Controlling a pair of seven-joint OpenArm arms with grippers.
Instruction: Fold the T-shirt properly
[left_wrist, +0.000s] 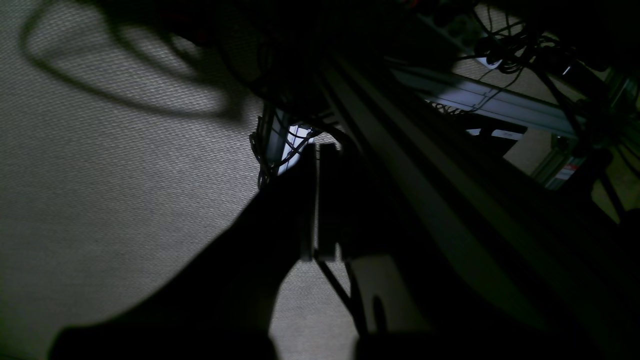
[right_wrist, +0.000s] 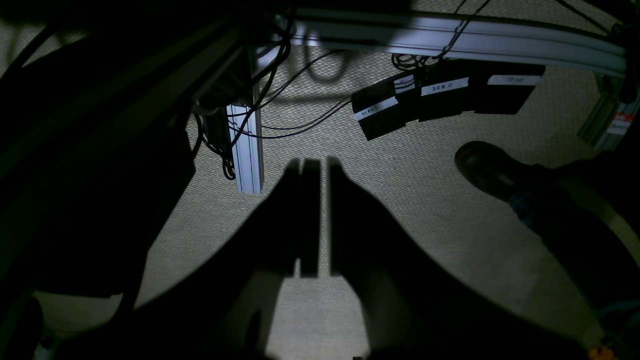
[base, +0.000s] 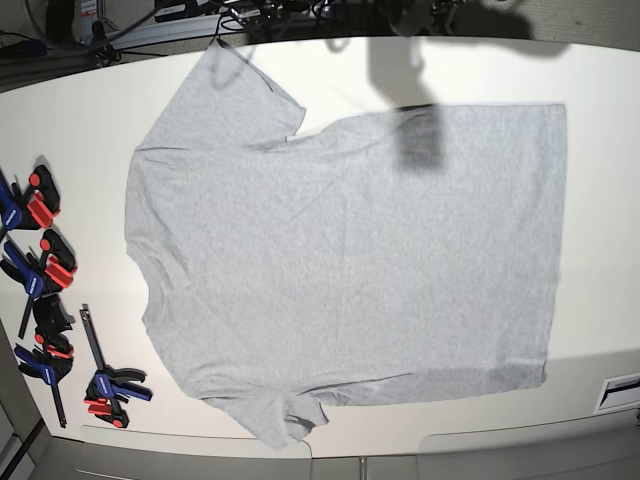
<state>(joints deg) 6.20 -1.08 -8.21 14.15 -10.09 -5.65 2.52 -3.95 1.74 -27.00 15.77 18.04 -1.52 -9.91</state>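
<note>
Both wrist views are dark: the left gripper (left_wrist: 317, 200) and right gripper (right_wrist: 315, 220) seem nearly closed, fingers silhouetted; neither appears from the base.

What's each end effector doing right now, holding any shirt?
Left end effector: closed, holding nothing, off the table.
Right end effector: closed, holding nothing, off the table.
T-shirt: flat, untouched.

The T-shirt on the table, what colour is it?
The T-shirt is plain light heather grey, with no print showing. The base view shows it best.
</note>
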